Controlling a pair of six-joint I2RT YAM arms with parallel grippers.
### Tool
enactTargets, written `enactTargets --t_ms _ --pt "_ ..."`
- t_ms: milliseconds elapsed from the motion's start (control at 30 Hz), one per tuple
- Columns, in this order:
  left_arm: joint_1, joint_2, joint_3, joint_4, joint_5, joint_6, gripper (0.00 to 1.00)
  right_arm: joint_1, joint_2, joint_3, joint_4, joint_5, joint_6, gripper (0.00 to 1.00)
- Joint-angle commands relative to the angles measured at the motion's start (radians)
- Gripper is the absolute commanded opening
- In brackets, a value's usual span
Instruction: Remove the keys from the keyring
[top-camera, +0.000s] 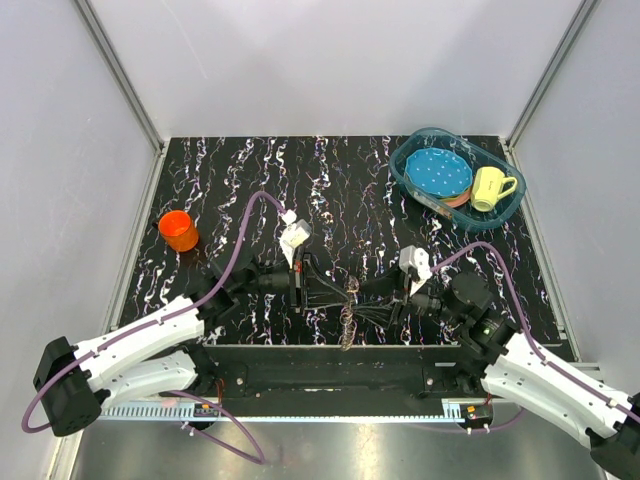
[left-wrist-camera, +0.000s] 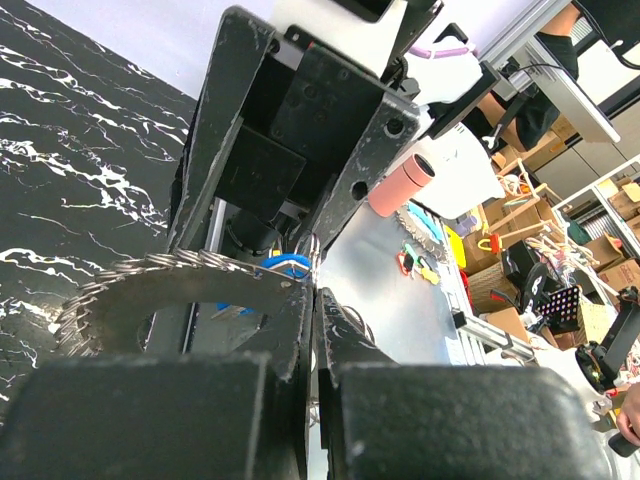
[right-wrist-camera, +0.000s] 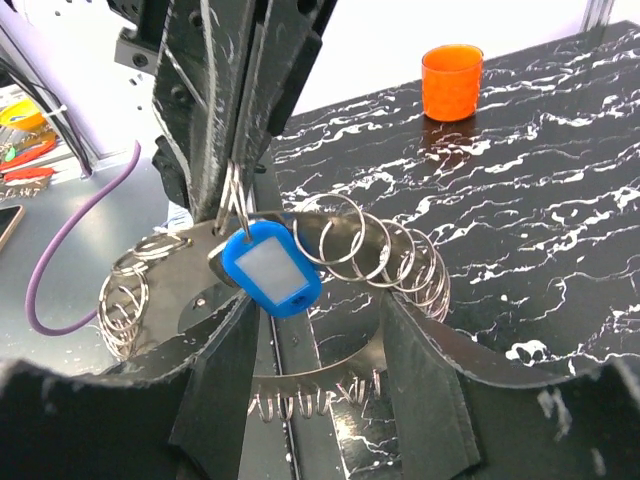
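Black marbled worktop (top-camera: 250, 170) below; the thin metal keyring (right-wrist-camera: 320, 377) is held up between my 2 arms at its near edge. Left jaws pinch the ring. Right jaws straddle the small blue-headed key; I cannot tell if they grip. Next, I think, that key must slide off.

The black table (top-camera: 350, 190) (veined white like marble) carries an orange cup (top-camera: 179, 231) at its left and a blue basin (top-camera: 400, 175) at the back right.

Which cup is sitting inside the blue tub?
The yellow mug, in the tub beside the dotted plate. The orange cup stands alone at the left of the table.
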Motion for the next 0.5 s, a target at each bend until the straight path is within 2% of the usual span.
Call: enactTargets --t_ms 0,167,267,300,400,433,467 --pt "0.003 -0.013 0.042 0.074 0.014 -0.005 0.00 0.008 -0.007 -0.002 0.136 0.012 0.025 0.58" --pt "0.003 -0.007 0.035 0.111 0.019 -0.023 0.00 0.011 0.033 0.010 0.167 0.026 0.040 0.54" --pt "0.003 -0.012 0.024 0.130 0.020 -0.035 0.00 0.011 0.031 0.032 0.121 0.052 0.036 0.36" --pt "0.003 -0.016 0.021 0.124 0.019 -0.031 0.00 0.011 0.024 0.035 0.109 0.063 0.031 0.24" --pt "0.003 -0.032 0.021 0.087 0.022 0.003 0.00 0.013 -0.024 0.044 0.064 0.099 0.000 0.08" --pt "0.003 -0.035 0.018 0.079 0.023 0.008 0.00 0.013 -0.044 0.058 0.044 0.107 -0.009 0.00" --pt "0.003 -0.035 0.016 0.079 0.025 0.011 0.00 0.011 -0.052 0.067 -0.003 0.118 -0.030 0.00"
